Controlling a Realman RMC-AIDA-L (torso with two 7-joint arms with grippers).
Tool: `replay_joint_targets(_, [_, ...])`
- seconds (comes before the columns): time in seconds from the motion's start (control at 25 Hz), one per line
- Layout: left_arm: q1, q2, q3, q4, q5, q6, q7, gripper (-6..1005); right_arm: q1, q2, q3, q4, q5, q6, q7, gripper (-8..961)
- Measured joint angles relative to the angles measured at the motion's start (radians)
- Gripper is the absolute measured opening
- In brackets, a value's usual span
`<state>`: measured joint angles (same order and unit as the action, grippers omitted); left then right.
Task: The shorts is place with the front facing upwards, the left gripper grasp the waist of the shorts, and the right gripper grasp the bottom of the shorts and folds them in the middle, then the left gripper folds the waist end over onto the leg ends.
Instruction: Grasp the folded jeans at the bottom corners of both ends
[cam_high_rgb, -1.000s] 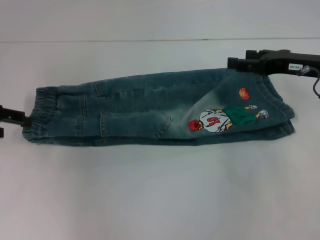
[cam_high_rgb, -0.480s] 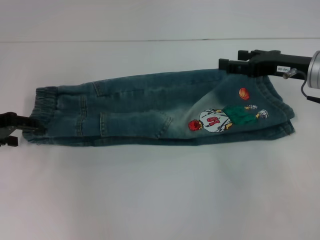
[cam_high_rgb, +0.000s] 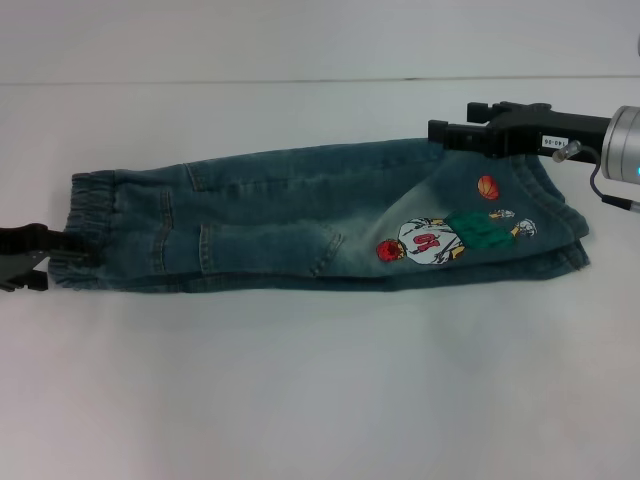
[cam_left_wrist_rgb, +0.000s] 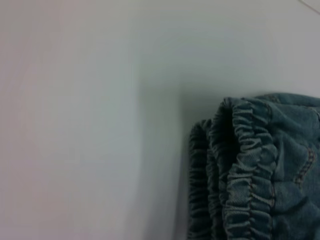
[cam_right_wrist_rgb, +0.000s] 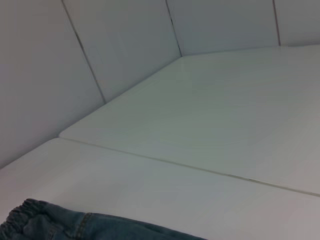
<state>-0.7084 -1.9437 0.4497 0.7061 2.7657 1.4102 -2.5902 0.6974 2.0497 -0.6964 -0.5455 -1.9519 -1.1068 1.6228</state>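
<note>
The shorts (cam_high_rgb: 300, 225) lie on the white table, folded lengthwise with the cartoon print (cam_high_rgb: 440, 238) facing up. Their ruffled waist (cam_high_rgb: 90, 225) is at the left and the leg ends (cam_high_rgb: 565, 235) at the right. My left gripper (cam_high_rgb: 40, 255) sits low at the left edge, just beside the waist. The left wrist view shows the stacked layers of the waist (cam_left_wrist_rgb: 250, 165) close up. My right gripper (cam_high_rgb: 440, 132), with its white sticker, hovers over the far edge of the shorts near the bottom and is not holding any cloth. In the right wrist view, the shorts (cam_right_wrist_rgb: 60, 222) lie low in the picture.
The white table (cam_high_rgb: 300, 380) stretches bare in front of the shorts. A seam line (cam_high_rgb: 300, 80) runs across the table behind them, and pale wall panels (cam_right_wrist_rgb: 125, 45) rise beyond the table's far edge.
The right gripper has slid leftward along the far edge of the shorts. The left gripper has dropped slightly beside the waist. The shorts have stayed still.
</note>
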Motion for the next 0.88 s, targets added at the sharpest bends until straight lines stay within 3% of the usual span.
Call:
replay_joint_targets(0.2, [-0.002, -0.002, -0.001, -0.001, 0.0, -0.004, -0.001, 878, 0.001, 0.004, 0.001, 0.0, 0.001, 0.009, -0.004, 840])
replay_joint_targets(0.6, [-0.005, -0.009, 0.011, 0.001, 0.0, -0.001, 0.011, 731, 0.001, 0.01, 0.002, 0.001, 0.001, 0.028, -0.013, 840])
replay_joint_targets(0.88, [-0.004, -0.011, 0.012, 0.005, -0.002, 0.003, 0.021, 460, -0.003, 0.01, 0.003, 0.001, 0.011, 0.026, -0.014, 840])
